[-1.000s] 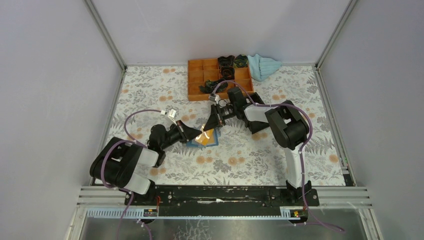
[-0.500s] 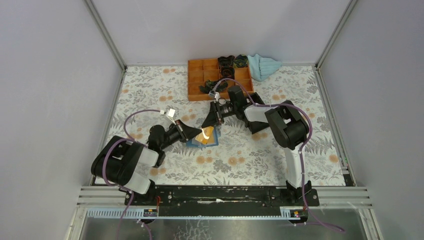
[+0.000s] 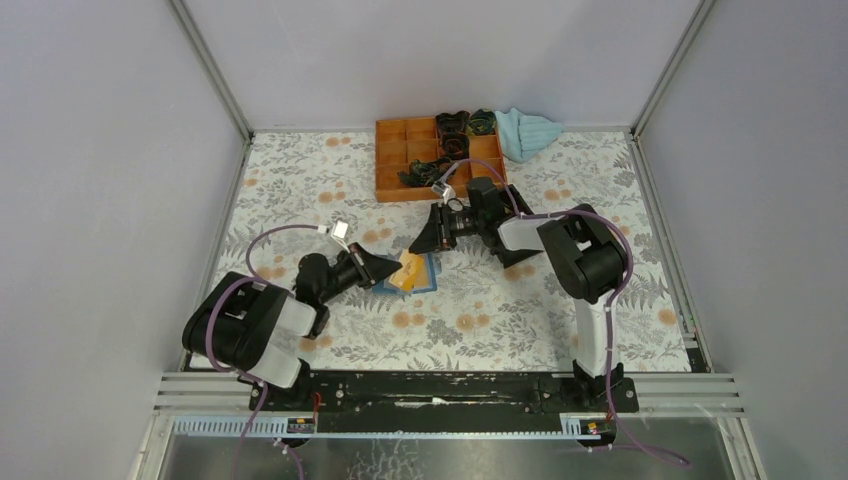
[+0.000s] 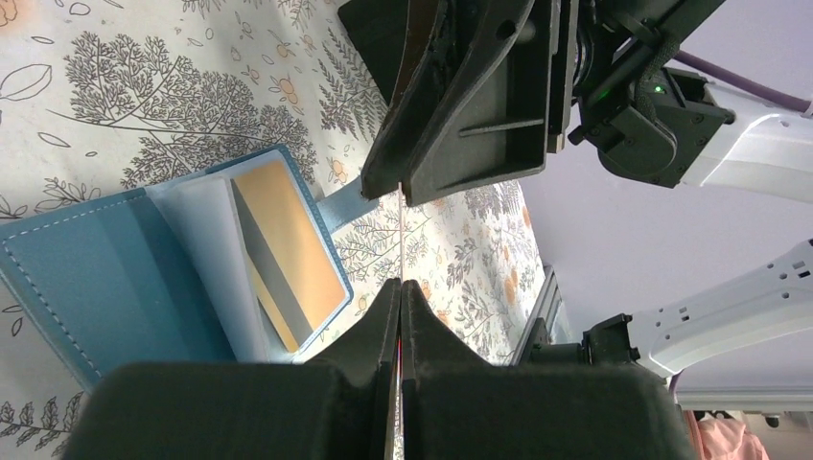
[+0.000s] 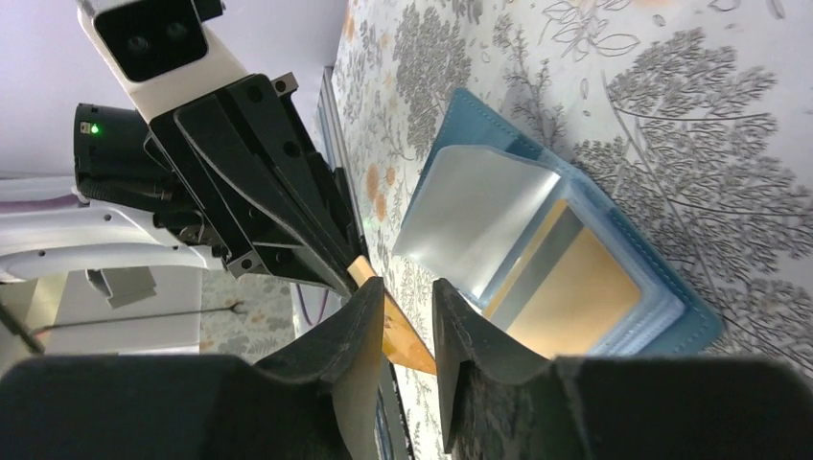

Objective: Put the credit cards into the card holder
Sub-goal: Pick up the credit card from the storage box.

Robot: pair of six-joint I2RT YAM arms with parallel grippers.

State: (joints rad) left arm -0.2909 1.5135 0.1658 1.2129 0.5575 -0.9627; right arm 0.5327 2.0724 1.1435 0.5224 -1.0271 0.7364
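The card holder [image 3: 428, 275] lies open on the flowered table, teal-blue [image 4: 86, 278], with clear sleeves. One tan-orange credit card [image 4: 288, 240] with a grey stripe sits in a sleeve [image 5: 575, 297]. My left gripper [image 3: 392, 270] is shut on a second credit card, seen edge-on as a thin line [image 4: 399, 225] and as an orange corner [image 5: 403, 337], just above the holder. My right gripper [image 3: 420, 243] stands open, its fingers on either side of that card's free end without pressing on it [image 5: 407, 287]. In the left wrist view it hangs right above the card [image 4: 403, 187].
An orange compartment tray [image 3: 395, 170] with small dark items stands at the back. A light blue cloth [image 3: 527, 132] lies by its right corner. Metal frame rails and grey walls bound the table on three sides.
My right gripper has opened off the card and its arm has drawn back a little to the right. My left gripper stays shut on the card and has barely moved.
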